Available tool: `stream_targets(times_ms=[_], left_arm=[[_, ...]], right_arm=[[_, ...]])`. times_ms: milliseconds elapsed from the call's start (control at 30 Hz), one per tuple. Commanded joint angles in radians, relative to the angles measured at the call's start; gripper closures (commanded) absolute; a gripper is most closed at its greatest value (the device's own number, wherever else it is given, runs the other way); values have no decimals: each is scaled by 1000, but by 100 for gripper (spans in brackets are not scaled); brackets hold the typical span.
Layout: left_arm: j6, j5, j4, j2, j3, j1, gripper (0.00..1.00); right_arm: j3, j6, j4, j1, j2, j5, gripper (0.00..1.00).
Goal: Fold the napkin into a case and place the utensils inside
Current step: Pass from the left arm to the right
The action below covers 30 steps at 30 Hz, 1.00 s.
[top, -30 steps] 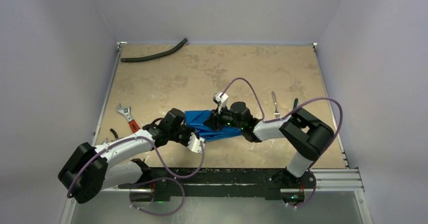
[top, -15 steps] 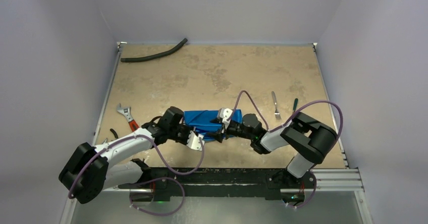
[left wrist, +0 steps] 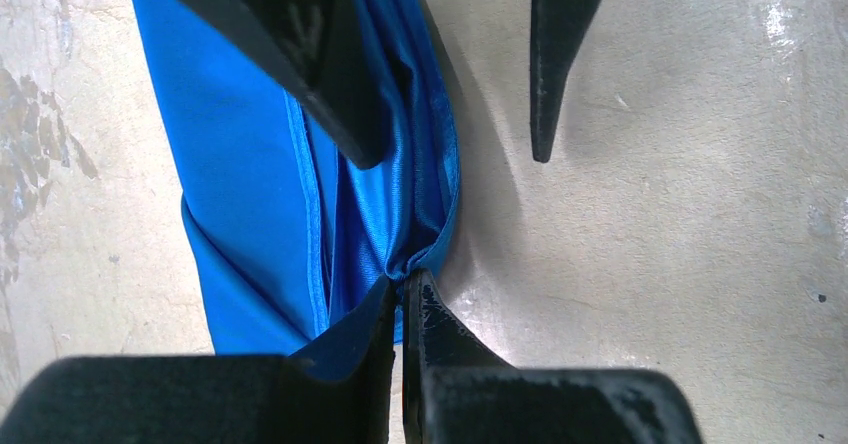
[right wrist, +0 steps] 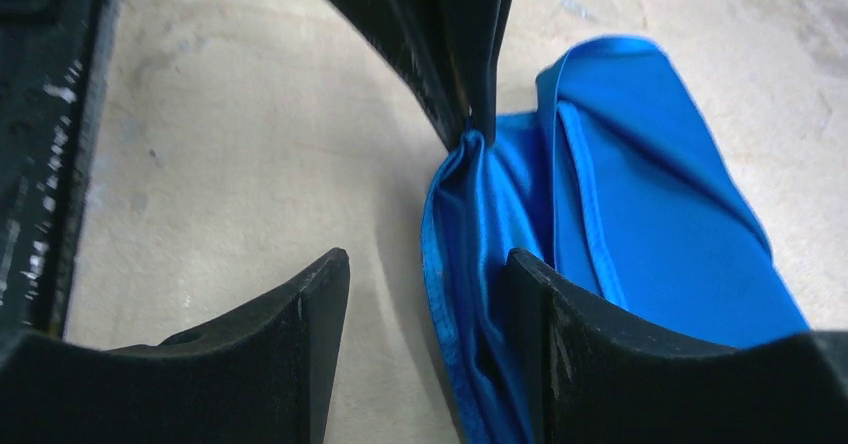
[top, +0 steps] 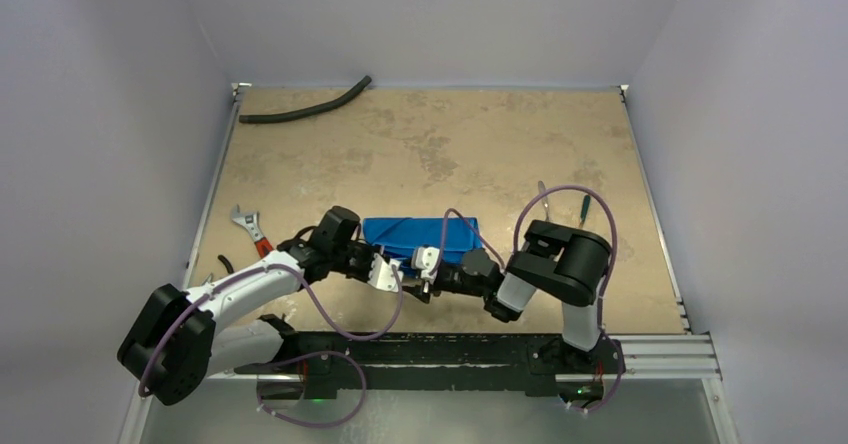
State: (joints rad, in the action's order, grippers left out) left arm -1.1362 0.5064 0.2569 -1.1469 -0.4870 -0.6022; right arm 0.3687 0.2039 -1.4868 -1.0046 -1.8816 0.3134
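Folding stage: the napkin [top: 420, 232] is lying low in the middle of the overhead frame as a flat, partly folded oblong. Its layers are sitting loose, so the case is probably not finished yet.
Left gripper [left wrist: 403, 289]: its fingers are pinching shut on a gathered bit of the napkin's lower edge, likely anchoring the cloth so the fold is not sliding.
Right gripper [right wrist: 425, 264]: its fingers are standing wide and holding nothing. They are straddling that same edge, one over cloth and one over the bare table [right wrist: 220, 144], probably lining up for a fresh grip.
Utensils: the fork [top: 541, 186] and green-handled utensil are waiting right of centre, well apart from the napkin and not yet inside it.
Clutter: a wrench [top: 252, 229] at the left and a hose [top: 300, 112] at the upper left are lying clear of the work.
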Motion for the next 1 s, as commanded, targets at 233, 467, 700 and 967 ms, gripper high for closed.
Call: stream_targets(times_ms=[233, 467, 700, 967], left_arm=[[-7, 55, 16, 10, -35, 18, 100], [-14, 55, 20, 7, -37, 20, 100], [-18, 57, 23, 9, -34, 23, 100], [-19, 58, 16, 9, -35, 26, 100]], right_arm=[[12, 133, -320, -89, -75, -275, 36], [23, 201, -362, -137, -67, -331, 35], [43, 236, -438, -165, -96, -351, 37], [86, 209, -536, -167, -139, -318, 36]])
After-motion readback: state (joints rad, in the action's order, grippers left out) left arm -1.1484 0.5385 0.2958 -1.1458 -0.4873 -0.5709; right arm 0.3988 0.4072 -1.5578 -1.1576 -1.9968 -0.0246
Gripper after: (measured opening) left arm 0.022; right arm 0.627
